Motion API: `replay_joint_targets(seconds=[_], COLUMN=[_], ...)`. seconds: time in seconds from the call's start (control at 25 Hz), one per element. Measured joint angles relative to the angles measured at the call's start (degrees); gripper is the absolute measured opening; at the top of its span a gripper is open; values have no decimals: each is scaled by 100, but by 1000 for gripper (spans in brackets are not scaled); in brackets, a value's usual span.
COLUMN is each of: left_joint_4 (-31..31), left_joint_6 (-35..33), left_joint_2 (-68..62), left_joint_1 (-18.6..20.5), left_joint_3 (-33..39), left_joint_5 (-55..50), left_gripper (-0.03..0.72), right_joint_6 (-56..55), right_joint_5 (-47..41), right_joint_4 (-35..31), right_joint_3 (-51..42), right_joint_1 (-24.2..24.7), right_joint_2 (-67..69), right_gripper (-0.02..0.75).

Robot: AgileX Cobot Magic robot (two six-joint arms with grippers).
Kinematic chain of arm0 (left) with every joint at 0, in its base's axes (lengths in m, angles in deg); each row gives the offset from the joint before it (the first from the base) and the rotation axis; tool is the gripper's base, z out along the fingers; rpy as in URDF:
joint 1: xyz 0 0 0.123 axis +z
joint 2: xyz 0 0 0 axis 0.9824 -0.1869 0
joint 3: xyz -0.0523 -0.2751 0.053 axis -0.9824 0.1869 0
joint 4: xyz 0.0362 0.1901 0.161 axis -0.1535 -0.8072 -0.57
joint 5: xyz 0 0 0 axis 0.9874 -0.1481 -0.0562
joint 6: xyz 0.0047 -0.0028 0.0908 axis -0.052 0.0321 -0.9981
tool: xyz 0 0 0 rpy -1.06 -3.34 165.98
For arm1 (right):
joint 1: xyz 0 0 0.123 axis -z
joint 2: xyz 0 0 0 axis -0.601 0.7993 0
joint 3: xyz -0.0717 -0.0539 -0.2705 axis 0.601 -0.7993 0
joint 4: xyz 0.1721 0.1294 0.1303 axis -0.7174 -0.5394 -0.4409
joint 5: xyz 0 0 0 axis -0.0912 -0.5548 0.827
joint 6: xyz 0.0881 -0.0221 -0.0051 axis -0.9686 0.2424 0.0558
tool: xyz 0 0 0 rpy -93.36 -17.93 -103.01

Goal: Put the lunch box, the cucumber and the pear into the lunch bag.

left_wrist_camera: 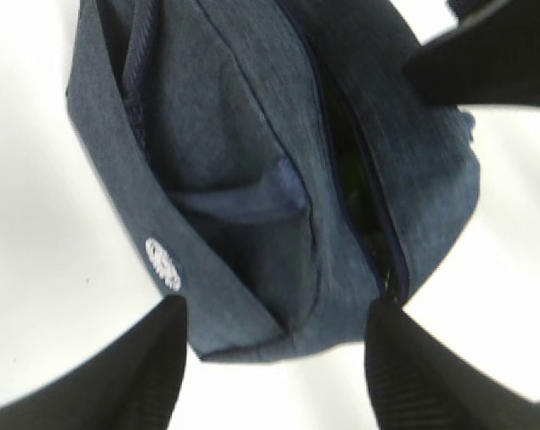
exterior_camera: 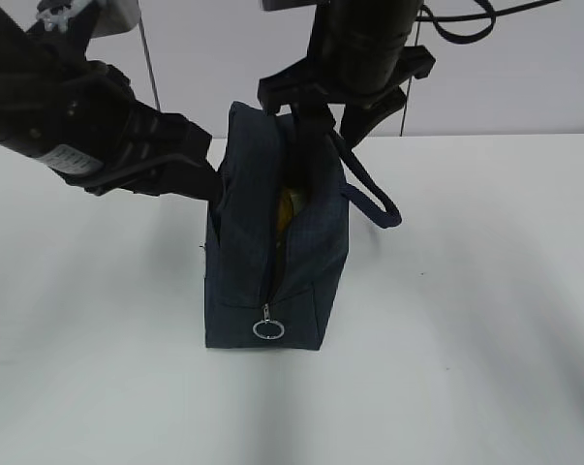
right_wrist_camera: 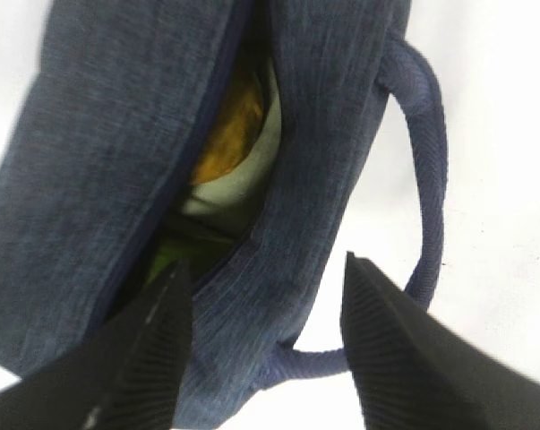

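The navy lunch bag [exterior_camera: 272, 242] stands mid-table with its zipper open and the silver ring pull [exterior_camera: 268, 329] hanging at the near end. Through the slit the right wrist view shows the yellow-orange pear [right_wrist_camera: 229, 134], the lunch box's pale green lid [right_wrist_camera: 243, 184] and a green patch that looks like the cucumber [right_wrist_camera: 167, 255]. The pear also shows in the exterior view [exterior_camera: 285, 208]. My left gripper [left_wrist_camera: 274, 331] is open around the bag's left end, without touching it. My right gripper [right_wrist_camera: 265, 296] is open at the bag's far end, straddling the handle-side wall.
The bag's looped handle [exterior_camera: 374, 199] hangs off its right side, beside my right gripper's outer finger [right_wrist_camera: 404, 358]. The white table [exterior_camera: 485, 320] spreads around the bag. A pale wall stands behind the table.
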Motion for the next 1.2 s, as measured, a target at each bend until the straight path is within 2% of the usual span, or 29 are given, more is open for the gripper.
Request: replay_joint_targets(seconds=[0.36, 0.6, 0.84, 1.2], left_joint_4=[-304, -610, -741, -696], left_joint_6=[-2, -2, -2, -2], left_joint_2=[277, 452, 807, 1648], left_joint_1=[0, 0, 0, 0], left_joint_3=[0, 0, 287, 1396], left_joint_5=[-935, -1315, -1328, -922], left_gripper=[382, 382, 382, 383], right_joint_6=[194, 738, 1088, 1281], right_joint_5=[-10, -30, -30, -30], right_joint_4=[-34, -248, -283, -581], right_joint_3=[0, -101, -1086, -3060], right_joint_1=[0, 0, 0, 0], right_joint_2=[-845, -1598, -2494, -3892], right_gripper=[391, 364, 361, 361])
